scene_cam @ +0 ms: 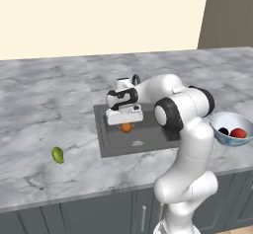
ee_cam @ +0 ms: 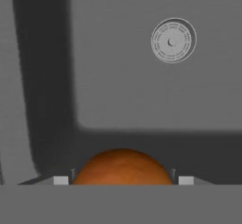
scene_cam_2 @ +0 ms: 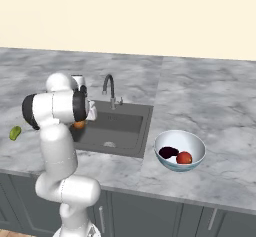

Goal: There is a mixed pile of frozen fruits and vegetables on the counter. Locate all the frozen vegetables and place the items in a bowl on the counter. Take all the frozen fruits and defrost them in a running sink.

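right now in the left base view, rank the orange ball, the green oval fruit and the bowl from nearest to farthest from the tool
1. orange ball, held in the tool over the sink
2. yellow-green fruit, on the counter to the left
3. bowl, far right

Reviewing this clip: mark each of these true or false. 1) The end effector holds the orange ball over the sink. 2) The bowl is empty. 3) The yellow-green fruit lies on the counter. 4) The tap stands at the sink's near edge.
1) True: the end effector grips the orange ball above the sink.
2) False: the bowl holds the eggplant and the red ball.
3) True: the yellow-green fruit lies on the counter, apart from the sink.
4) False: the tap stands at the far edge.
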Motion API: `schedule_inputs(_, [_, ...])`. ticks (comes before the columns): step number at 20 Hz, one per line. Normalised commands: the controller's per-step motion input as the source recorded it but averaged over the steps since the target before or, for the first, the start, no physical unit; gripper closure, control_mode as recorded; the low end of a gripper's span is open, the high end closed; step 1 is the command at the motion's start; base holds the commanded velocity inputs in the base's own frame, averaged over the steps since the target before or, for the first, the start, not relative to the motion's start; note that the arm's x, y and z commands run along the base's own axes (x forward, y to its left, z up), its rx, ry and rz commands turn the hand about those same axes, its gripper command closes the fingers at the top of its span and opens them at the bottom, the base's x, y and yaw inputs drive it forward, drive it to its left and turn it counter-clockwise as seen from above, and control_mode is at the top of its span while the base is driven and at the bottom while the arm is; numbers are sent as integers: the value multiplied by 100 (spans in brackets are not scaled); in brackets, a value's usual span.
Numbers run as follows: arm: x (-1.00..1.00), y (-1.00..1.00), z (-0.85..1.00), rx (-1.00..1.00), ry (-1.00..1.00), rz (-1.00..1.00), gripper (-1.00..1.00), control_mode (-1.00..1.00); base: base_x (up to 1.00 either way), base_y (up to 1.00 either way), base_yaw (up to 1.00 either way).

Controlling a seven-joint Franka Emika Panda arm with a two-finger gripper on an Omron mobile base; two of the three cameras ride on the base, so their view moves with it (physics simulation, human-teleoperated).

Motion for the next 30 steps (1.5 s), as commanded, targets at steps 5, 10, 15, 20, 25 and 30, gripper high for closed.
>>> schedule_inputs(5, [14, -22, -52, -3, -1, -8, 100, -100, 0, 0, 0])
schedule_inputs(10, [16, -24, -45, -3, -6, -4, 100, -100, 0, 0, 0])
schedule_inputs(15, [2, -16, -62, -1, -10, -3, 100, -100, 0, 0, 0])
schedule_inputs(20, [2, -5, -31, 0, -10, 0, 100, -100, 0, 0, 0])
schedule_inputs(25, [2, 0, -31, 2, -6, 0, 100, -100, 0, 0, 0])
schedule_inputs(30, [3, 0, -28, 2, -3, 0, -100, -100, 0, 0, 0])
